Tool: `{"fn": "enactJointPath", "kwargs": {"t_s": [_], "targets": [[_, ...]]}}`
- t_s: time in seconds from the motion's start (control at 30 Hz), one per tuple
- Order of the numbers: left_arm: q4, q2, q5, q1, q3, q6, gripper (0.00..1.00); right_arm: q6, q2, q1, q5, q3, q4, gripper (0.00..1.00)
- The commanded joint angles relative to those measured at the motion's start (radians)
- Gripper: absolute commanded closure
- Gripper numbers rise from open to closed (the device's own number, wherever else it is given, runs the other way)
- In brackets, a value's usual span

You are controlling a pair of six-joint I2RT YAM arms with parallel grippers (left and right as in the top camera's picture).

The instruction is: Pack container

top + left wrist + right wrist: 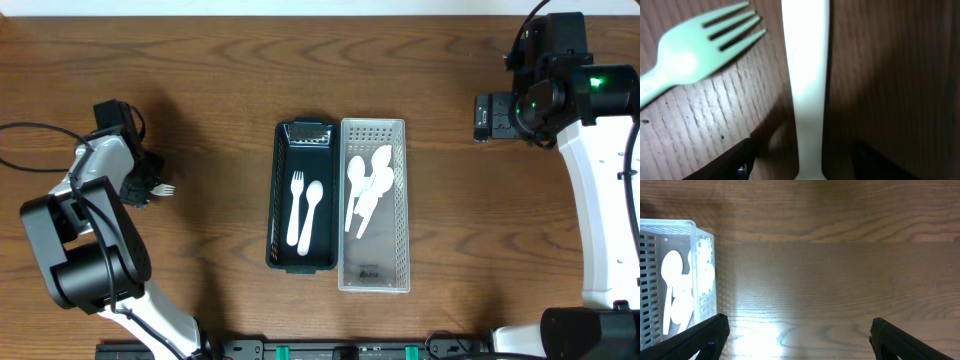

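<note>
A black container at the table's middle holds a white fork and a white spoon. Beside it on the right, a clear perforated container holds several white spoons; it also shows in the right wrist view. My left gripper is low over the table at the far left. In the left wrist view its jaws are open and straddle a white utensil handle, whose head is out of view. A white fork lies beside it. My right gripper is open and empty, right of the containers.
Black cables trail over the table's left edge. The left arm's base stands at the front left and the right arm along the right side. Bare wood lies under the right gripper.
</note>
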Motion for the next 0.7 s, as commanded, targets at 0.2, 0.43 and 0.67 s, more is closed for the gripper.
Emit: {"fn": "enactJointPath", "kwargs": {"t_s": [0.2,0.43,0.67], "targets": [[-0.003,0.040,0.019,0.011,0.001,-0.014,0.37,-0.016,0.001,-0.005,0.006,-0.005,-0.003,0.06],[-0.019,0.040,0.046,0.011,0.001,-0.016,0.41,-0.017,0.001,-0.005,0.006,-0.005,0.000,0.06],[-0.026,0.040,0.046,0.011,0.001,-0.015,0.67,-0.017,0.001,-0.005,0.006,-0.005,0.000,0.07]]}}
